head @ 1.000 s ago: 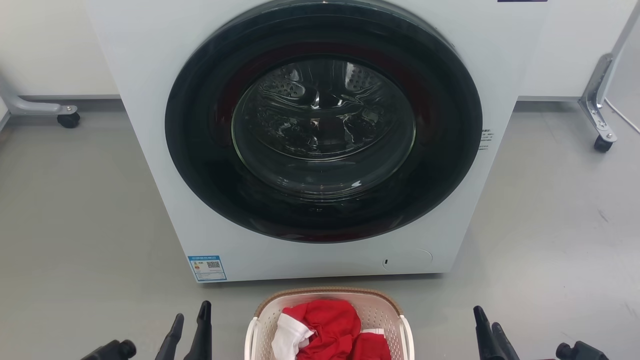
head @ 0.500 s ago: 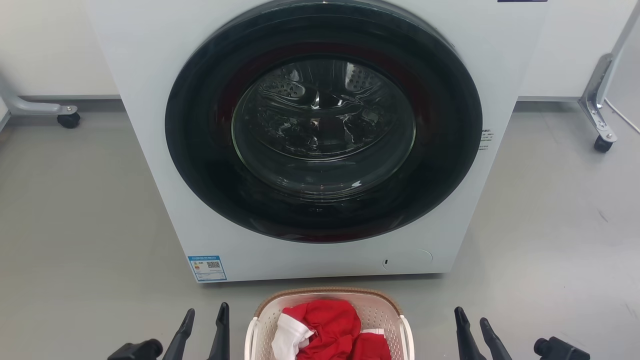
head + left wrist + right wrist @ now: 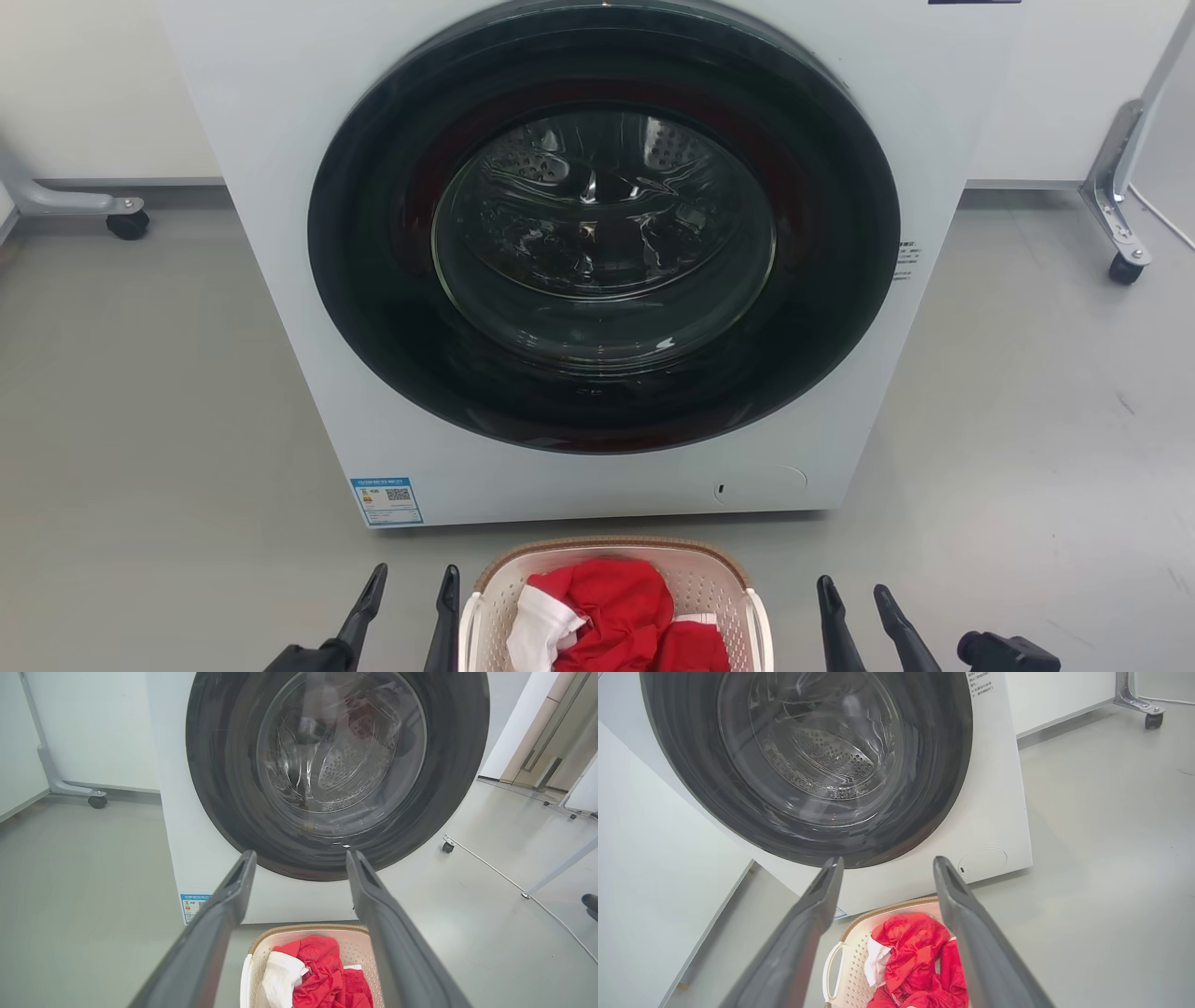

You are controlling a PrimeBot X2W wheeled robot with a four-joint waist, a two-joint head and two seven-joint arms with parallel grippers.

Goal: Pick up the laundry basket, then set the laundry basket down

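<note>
The left tool [image 3: 414,583] and right tool [image 3: 851,593], both wide apart and empty, have closed in beside the laundry basket [image 3: 607,543] on the floor [image 3: 140,420] before the washing machine [image 3: 934,140]; handle grasps look next

The basket [image 3: 611,544] fills the space between the left gripper [image 3: 415,571] and the right gripper [image 3: 852,586], close beside the left jaws' inner finger. Ahead of both jaws the washer [image 3: 934,140] blocks the way. Outward of each, floor [image 3: 140,420] lies free.
</note>
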